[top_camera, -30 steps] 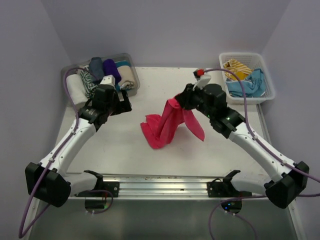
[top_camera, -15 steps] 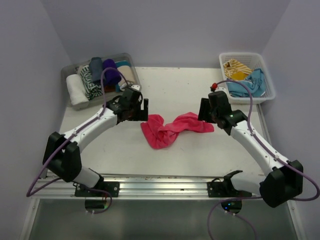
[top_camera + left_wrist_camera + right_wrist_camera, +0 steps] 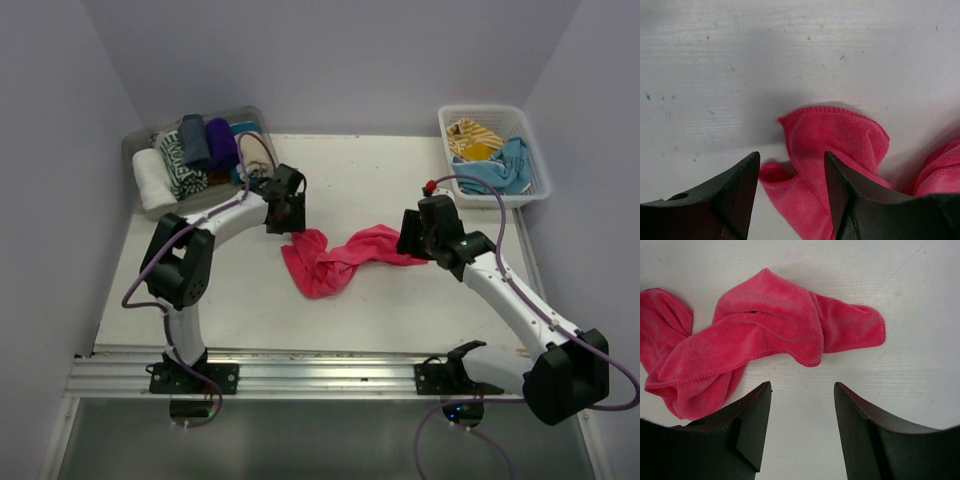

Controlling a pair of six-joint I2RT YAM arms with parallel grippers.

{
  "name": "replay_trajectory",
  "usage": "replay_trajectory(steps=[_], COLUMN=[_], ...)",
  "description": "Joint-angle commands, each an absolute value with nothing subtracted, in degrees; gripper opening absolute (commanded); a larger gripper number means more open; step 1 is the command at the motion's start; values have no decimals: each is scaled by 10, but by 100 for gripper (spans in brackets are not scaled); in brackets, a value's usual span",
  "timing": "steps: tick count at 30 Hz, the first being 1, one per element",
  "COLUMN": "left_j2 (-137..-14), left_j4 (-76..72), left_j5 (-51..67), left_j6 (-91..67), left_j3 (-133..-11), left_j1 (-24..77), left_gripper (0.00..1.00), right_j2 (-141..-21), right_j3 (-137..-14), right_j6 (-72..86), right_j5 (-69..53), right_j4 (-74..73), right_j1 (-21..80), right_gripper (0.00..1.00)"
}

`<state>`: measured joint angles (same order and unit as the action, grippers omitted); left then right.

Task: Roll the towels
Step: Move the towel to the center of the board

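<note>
A hot pink towel (image 3: 335, 258) lies crumpled on the white table, in the middle. My left gripper (image 3: 288, 218) is open and hovers over the towel's upper left corner (image 3: 832, 132), which shows between the fingers in the left wrist view. My right gripper (image 3: 408, 236) is open and empty at the towel's right end; the towel (image 3: 755, 335) lies just ahead of its fingers. More towels, mustard-yellow striped (image 3: 474, 135) and light blue (image 3: 497, 170), lie in the white lattice basket (image 3: 523, 122) at the back right.
A clear plastic tray (image 3: 256, 119) at the back left holds several rolled towels, white, patterned, grey and purple. Purple cables loop off both arms. Grey walls close in the back and sides. A metal rail runs along the near edge.
My right gripper has lowered and let go of the pink towel, which fell flat on the table. My left arm has swung right, from the tray to the towel's left corner.
</note>
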<state>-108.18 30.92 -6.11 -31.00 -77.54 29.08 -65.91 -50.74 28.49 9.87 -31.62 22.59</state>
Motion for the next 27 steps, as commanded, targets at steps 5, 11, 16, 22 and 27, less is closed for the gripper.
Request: replay_trajectory(steps=[5,11,16,22,27], left_j2=[-1124,-1149,-1158,-1144,-1058], left_j4=[284,276,275,292,294], left_j5=[-59,-59,-49,-63,-70], left_j6=[-329,-329,-321,-315,-310], left_j3=[-807,-826,-835,-844,-821], left_j1=[280,276,276,273,272], left_gripper=[56,34,26,0,0], right_j2=[-649,-650,-643,-668,-695], right_j3=[-502,-494,-490,-491,-483], right_j6=[295,301,301,297,283], right_j5=[82,79,95,99,98], right_j4=[-300,-298,-301,-295,-287], right_j1=[228,227,227,228,228], right_gripper=[56,55,55,55,61])
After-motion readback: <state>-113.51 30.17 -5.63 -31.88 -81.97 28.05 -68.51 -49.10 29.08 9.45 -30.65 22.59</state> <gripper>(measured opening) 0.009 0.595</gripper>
